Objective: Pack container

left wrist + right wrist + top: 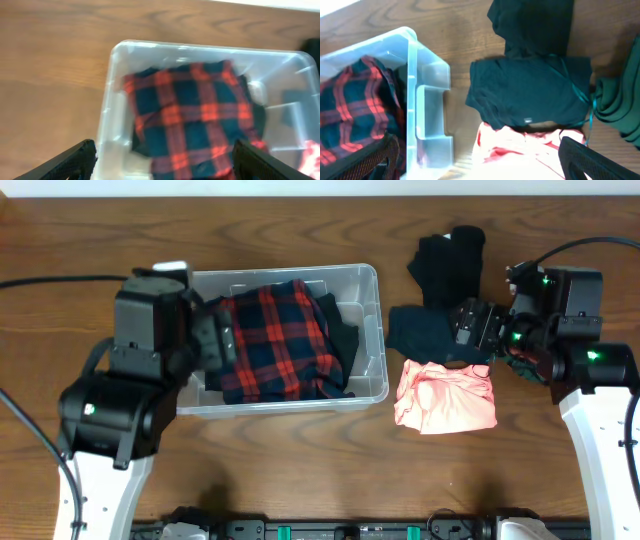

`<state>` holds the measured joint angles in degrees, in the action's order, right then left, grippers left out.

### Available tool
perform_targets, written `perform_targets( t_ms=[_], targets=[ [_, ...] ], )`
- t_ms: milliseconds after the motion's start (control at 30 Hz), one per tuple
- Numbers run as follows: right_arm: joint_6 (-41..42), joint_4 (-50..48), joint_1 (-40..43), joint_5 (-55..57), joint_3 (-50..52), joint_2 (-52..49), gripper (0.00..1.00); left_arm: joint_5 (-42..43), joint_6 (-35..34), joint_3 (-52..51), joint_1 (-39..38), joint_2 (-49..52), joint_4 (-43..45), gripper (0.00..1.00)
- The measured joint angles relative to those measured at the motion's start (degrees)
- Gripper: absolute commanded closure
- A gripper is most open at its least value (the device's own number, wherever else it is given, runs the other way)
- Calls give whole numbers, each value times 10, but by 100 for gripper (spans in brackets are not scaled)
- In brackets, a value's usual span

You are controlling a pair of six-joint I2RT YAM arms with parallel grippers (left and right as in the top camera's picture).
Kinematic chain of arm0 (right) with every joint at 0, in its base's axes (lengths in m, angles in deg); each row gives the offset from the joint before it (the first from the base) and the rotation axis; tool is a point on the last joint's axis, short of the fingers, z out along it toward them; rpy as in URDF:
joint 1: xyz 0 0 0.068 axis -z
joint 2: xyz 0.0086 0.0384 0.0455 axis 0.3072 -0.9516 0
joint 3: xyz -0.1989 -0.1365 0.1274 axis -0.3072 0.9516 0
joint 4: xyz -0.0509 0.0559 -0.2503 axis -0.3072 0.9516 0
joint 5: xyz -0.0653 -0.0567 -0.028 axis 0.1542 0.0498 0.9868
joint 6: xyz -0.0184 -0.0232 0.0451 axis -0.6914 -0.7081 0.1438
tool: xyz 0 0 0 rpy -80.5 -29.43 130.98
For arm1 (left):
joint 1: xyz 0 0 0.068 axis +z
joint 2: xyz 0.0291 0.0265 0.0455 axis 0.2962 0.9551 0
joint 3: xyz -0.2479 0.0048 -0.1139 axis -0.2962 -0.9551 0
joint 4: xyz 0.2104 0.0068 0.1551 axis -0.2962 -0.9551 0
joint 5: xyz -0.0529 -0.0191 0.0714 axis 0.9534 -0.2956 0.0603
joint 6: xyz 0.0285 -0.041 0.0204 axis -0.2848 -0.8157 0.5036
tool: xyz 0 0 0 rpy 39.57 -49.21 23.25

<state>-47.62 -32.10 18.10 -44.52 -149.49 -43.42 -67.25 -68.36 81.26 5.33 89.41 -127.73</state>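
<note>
Overhead: clear rectangular plastic container centre-left on brown wooden table
Contents: red-and-navy plaid fabric garment
Left gripper: spread wide over container, empty
Right gripper: spread wide above black folded garment

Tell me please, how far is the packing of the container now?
Done: the plaid garment lies in the container, over something dark. In hand: nothing; both jaws stand open. Left: at least the pink garment and two black garments, on the table.
</note>
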Motion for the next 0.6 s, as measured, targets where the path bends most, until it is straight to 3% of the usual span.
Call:
perform_targets(
  t_ms=[33,67,100,233,433,600],
  targets=[
    [3,-7,0,2,0,0,11,-11,-5,0,3,-3,-16,11],
    [8,-14,1,3,0,0,12,-24,-10,0,8,-7,-34,3],
    [14,-16,3,8,0,0,11,-38,-14,0,14,-10,-56,2],
    [42,-17,43,38,0,0,1,-69,-28,0,43,-23,-114,2],
    [54,-22,203,45,0,-12,1,-87,-37,0,64,-32,-148,2],
    [56,-47,311,0,-1,-83,1,-92,-37,0,64,-32,-148,2]
  ],
)
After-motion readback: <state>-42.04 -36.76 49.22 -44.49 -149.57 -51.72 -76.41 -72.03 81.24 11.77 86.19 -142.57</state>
